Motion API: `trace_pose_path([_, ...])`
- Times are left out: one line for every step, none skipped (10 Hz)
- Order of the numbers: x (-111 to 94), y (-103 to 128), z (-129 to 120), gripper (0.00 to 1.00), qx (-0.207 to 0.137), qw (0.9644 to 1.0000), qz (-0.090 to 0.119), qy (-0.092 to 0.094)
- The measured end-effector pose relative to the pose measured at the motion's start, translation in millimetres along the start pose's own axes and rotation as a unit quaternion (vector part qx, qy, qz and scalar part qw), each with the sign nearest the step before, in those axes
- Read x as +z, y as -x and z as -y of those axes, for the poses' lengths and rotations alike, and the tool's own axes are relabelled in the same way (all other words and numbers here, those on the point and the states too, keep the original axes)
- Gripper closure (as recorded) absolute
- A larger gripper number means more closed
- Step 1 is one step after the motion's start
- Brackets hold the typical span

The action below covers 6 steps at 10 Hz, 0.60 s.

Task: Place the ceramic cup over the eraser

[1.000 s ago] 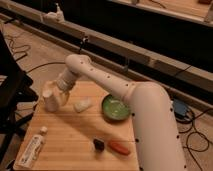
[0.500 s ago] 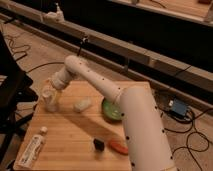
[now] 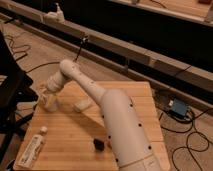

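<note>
The white ceramic cup (image 3: 50, 103) stands at the far left of the wooden table (image 3: 70, 135). My gripper (image 3: 49, 96) hangs tilted over it at the end of the white arm, jaws open and down around the cup's top. I cannot tell whether they touch it. The eraser (image 3: 99, 144), a small black lump, lies near the table's front, close against the left side of my thick forearm (image 3: 125, 135).
A pale rectangular block (image 3: 82, 105) lies just right of the cup. A white tube (image 3: 30, 151) lies at the front left corner with a small cap (image 3: 44, 129) behind it. Cables and a blue box (image 3: 177, 108) lie on the floor to the right.
The thick forearm has swung left across the table and now covers the green bowl and the orange-red thing. The gripper has stayed at the cup.
</note>
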Motion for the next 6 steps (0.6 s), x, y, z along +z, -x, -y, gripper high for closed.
trace_pose_path([2.4,-6.1,4.4,0.21,0.001,1.0,-0.002,0.004])
trace_pose_path([3.2,-13.9,8.5,0.21,0.004,1.0,-0.005,0.005])
trace_pose_path([3.6,-19.4,9.4,0.25,0.007,0.9999,-0.007,0.006])
trace_pose_path([3.6,-27.0,8.5,0.34,0.011,0.9998,-0.01,0.01])
trace_pose_path([3.0,-32.0,8.0,0.44,0.014,0.9998,-0.011,0.011])
trace_pose_path([2.7,-33.2,7.6,0.47,0.015,0.9997,-0.012,0.012])
